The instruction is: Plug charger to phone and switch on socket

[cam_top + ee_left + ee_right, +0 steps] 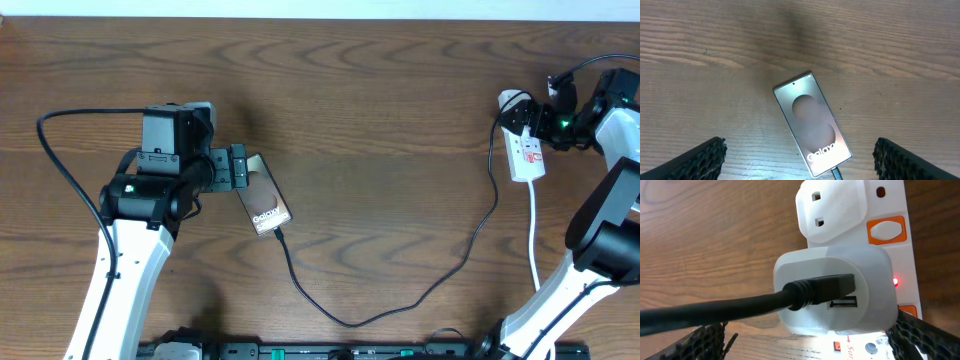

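The left gripper (805, 161) hangs with its black textured fingers (700, 159) spread wide, touching nothing. Directly beneath it, flat on the brown wood-grain table (715, 60), lies the small dark glossy rectangular phone (811, 124). Its brownish face is up and its white "Galaxy" lettering is at the end nearer the fingertips. At that same end, the small plug tip of the long thin black charger cable (350, 322) meets the phone's edge.

The cable's far end lies under the right gripper (815, 342), whose fingers are likewise held well apart. Just ahead of them a white rounded plastic adapter (870, 265) sits in the white elongated power strip (840, 210), with the cable's other plug pushed into its face. Beyond the adapter is an orange-framed white switch (886, 230). A small red light (895, 282) glows on the strip just beside the adapter.
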`<state>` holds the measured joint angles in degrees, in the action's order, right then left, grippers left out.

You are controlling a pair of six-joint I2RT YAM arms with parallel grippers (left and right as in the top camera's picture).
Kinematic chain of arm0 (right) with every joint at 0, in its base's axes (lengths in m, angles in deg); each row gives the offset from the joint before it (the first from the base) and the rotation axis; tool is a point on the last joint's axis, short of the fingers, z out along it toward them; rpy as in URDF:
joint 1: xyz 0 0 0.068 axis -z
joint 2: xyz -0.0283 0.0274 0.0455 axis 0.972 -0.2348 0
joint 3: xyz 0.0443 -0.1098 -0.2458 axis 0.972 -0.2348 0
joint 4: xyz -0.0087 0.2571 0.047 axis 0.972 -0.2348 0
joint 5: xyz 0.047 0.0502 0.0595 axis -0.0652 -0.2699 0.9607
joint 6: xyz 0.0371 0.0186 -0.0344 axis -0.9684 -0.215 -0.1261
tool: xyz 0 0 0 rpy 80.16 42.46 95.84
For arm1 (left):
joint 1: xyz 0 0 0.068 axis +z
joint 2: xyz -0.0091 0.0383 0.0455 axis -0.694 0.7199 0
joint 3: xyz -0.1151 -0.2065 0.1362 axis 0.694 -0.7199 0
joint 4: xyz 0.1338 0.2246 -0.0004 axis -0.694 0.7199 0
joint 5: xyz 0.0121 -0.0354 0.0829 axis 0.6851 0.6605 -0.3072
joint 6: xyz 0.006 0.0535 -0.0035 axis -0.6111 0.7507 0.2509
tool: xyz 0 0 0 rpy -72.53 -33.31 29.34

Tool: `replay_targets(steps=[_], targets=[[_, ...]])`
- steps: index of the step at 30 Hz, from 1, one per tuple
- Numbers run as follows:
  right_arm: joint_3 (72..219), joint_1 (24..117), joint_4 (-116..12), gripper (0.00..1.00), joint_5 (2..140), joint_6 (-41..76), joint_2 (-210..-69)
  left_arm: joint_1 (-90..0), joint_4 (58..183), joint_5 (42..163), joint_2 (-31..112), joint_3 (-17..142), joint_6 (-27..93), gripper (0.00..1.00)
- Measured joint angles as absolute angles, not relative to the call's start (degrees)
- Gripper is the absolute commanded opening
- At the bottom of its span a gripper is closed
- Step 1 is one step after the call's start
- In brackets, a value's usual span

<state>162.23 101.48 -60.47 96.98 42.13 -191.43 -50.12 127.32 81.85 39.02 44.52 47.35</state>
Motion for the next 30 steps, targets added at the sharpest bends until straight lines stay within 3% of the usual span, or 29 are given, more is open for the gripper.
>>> replay_targets(steps=[10, 21, 30], targets=[[164.73, 101.46, -65.02, 0.99, 95.41, 40.51, -191.99, -50.12, 127.32, 81.83, 39.02, 44.52, 47.35, 0.94], [184.66, 106.11, -87.18, 0.99, 77.05, 37.43, -192.06, -50.12, 127.30, 81.83, 39.02, 44.52, 47.35, 0.94], [188.62, 104.87, -90.15, 0.99, 75.65, 35.20, -178.66, -50.12, 127.30, 81.83, 39.02, 44.52, 47.35, 0.95]])
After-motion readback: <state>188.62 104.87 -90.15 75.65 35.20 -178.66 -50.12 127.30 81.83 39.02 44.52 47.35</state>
